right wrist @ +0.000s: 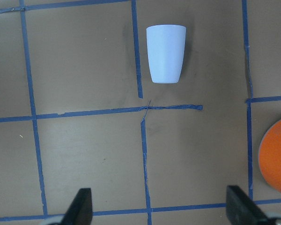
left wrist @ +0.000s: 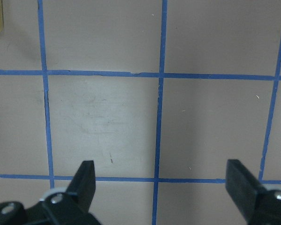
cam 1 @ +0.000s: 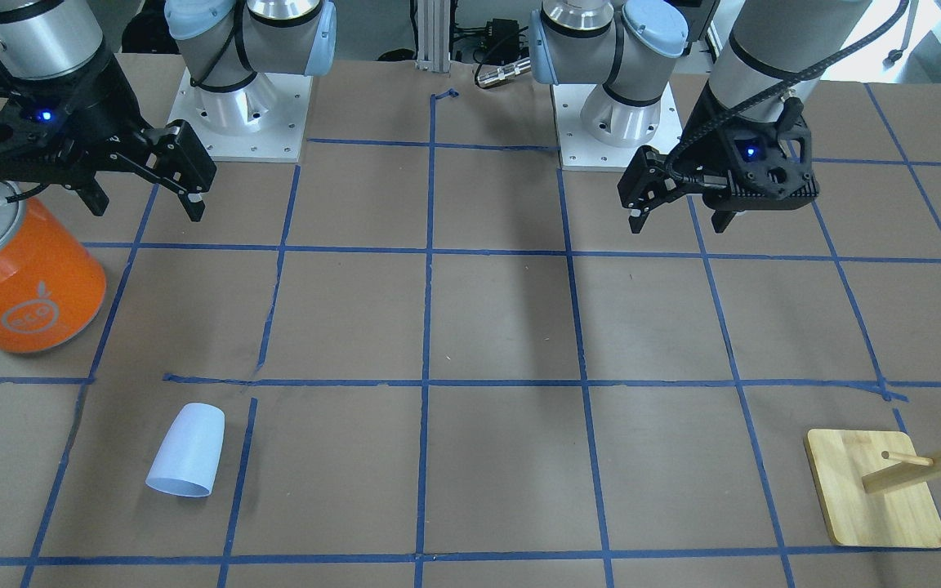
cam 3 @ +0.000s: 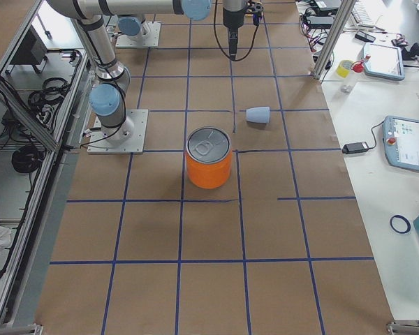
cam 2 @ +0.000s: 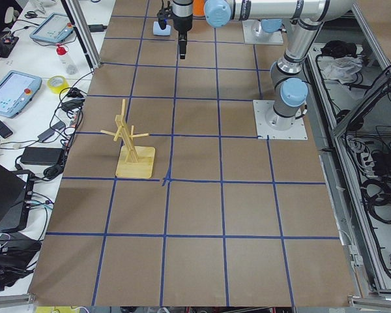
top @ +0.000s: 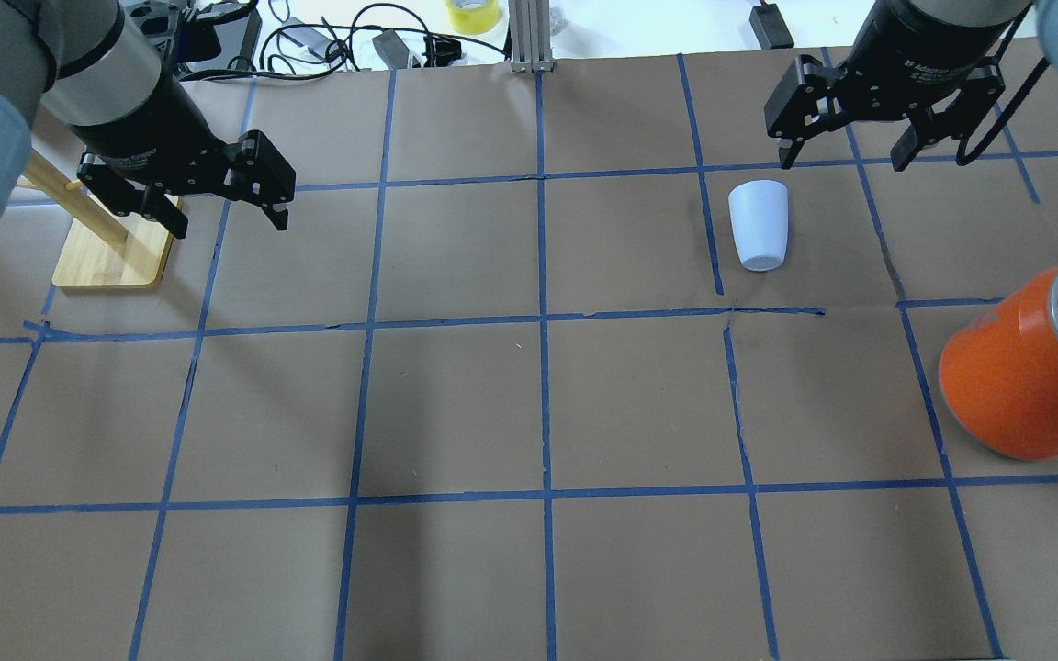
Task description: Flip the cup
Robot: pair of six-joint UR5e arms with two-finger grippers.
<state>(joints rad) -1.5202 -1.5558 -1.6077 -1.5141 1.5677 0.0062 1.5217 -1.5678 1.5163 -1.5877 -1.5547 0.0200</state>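
Noting the cup (top: 759, 225) on its side, we see the right gripper (top: 841, 158) poised near, jaws spread, likely to straddle it; left gripper (top: 230, 223), likewise spread, idles far left.

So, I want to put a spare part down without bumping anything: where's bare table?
The wide middle between the stand and the cup is bare. It is crowded on the robot's right: cup and can sit near each other, with the open right gripper close by.
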